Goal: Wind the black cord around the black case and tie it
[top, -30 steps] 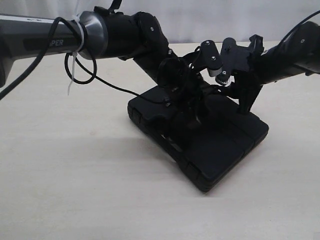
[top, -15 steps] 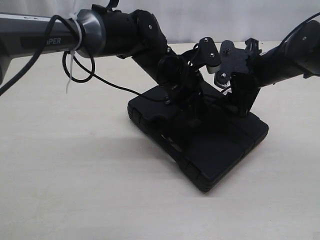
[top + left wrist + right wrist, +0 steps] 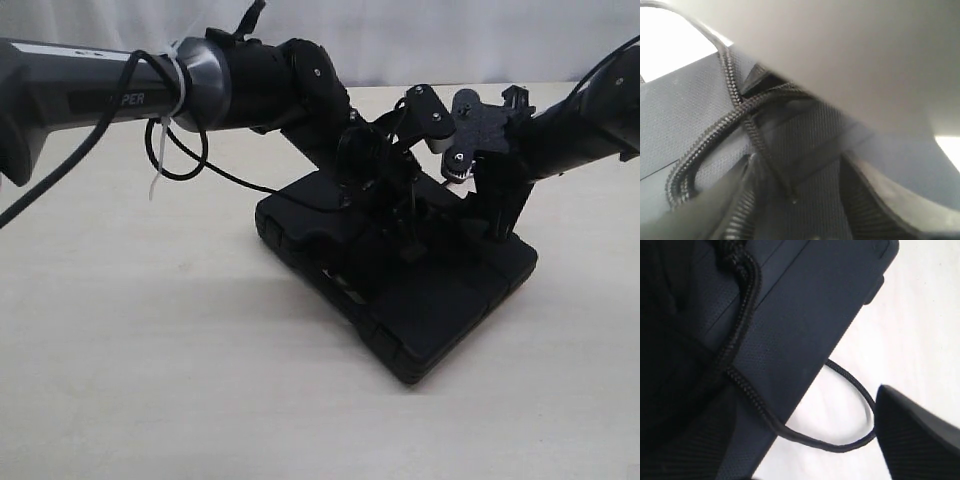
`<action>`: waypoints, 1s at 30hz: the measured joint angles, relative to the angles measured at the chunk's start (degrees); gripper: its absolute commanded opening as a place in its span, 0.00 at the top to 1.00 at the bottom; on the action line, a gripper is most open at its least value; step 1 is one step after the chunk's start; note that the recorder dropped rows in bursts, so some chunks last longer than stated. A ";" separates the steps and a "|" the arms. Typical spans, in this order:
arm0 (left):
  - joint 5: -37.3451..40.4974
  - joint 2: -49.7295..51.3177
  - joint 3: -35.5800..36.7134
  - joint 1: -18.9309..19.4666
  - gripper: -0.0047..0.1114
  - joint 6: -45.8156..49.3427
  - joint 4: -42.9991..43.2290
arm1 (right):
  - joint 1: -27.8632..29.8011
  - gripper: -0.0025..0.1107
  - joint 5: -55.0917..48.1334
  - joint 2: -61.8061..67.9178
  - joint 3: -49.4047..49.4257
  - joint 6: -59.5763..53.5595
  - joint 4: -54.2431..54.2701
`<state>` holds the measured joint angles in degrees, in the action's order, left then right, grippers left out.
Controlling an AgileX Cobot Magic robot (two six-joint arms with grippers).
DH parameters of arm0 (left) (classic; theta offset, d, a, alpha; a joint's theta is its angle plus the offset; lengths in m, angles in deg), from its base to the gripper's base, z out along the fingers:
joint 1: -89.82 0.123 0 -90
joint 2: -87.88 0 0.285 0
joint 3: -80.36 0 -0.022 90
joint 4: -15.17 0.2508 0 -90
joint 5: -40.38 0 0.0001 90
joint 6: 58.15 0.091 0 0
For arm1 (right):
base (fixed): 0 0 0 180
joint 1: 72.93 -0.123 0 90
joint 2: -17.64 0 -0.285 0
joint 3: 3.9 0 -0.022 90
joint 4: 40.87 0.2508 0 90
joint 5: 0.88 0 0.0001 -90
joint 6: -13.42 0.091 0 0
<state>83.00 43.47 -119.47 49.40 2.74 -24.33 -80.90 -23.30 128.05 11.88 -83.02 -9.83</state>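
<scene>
The black case (image 3: 440, 300) lies flat in the middle of the table. The black cord (image 3: 715, 135) is braided and runs across the case's woven top, where two strands cross. In the right wrist view the cord (image 3: 840, 445) leaves the case (image 3: 805, 315) over its edge and loops on the table up to one finger (image 3: 920, 440). My left gripper (image 3: 400, 228) (image 3: 797, 182) is low over the case's middle, jaws apart, a thin cord strand between them. My right gripper (image 3: 495, 205) (image 3: 795, 405) stands open at the case's far right edge. Against the black case, the exterior view hides the cord.
The pale table (image 3: 150, 350) surrounds the case. A thin black arm cable (image 3: 225, 178) with a white zip tie (image 3: 160, 170) hangs from the left arm down toward the case's left corner. A white wall (image 3: 450, 40) runs behind.
The left arm has shifted right and lower along the case's top. The right gripper has dipped slightly over the case's far edge.
</scene>
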 measured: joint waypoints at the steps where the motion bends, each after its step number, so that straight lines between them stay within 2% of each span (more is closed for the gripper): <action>1: -0.39 0.23 -0.14 -0.24 0.57 -0.68 0.14 | 0.12 0.34 0.16 0.13 0.00 0.00 -0.35; 8: -3.41 0.83 -0.37 -0.48 0.57 -2.12 2.20 | 0.49 0.35 0.11 0.59 0.00 0.48 -1.42; 12: -3.93 0.93 -0.37 -0.73 0.57 -3.16 3.96 | 0.49 0.35 -2.83 -1.65 0.00 0.78 -8.45; 15: -5.64 2.36 -0.33 -0.88 0.57 -4.43 4.94 | -0.91 0.35 -4.99 -6.82 -0.63 0.42 -7.33; 19: -5.74 2.48 -0.33 -1.13 0.57 -4.76 4.83 | -1.38 0.35 -7.64 -7.47 -0.69 1.16 -8.21; 21: -5.74 2.48 -0.33 -1.13 0.57 -4.81 4.83 | -1.38 0.35 -6.14 -7.89 -0.69 6.49 -9.32; 24: -3.56 0.78 0.06 -1.13 0.57 -4.96 6.28 | 0.09 0.36 1.43 -9.57 -0.69 21.99 -9.71; 29: 0.53 -1.91 0.27 -1.13 0.57 -5.21 8.03 | 5.25 0.53 3.89 -9.70 -2.61 46.88 -9.71; 30: 1.65 -1.91 0.27 -1.13 0.57 -5.21 6.15 | 7.13 0.54 2.96 -9.70 -4.19 53.77 -9.71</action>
<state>84.65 41.57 -119.20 48.27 -2.47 -18.18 -73.78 -20.34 118.35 7.69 -29.25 -19.53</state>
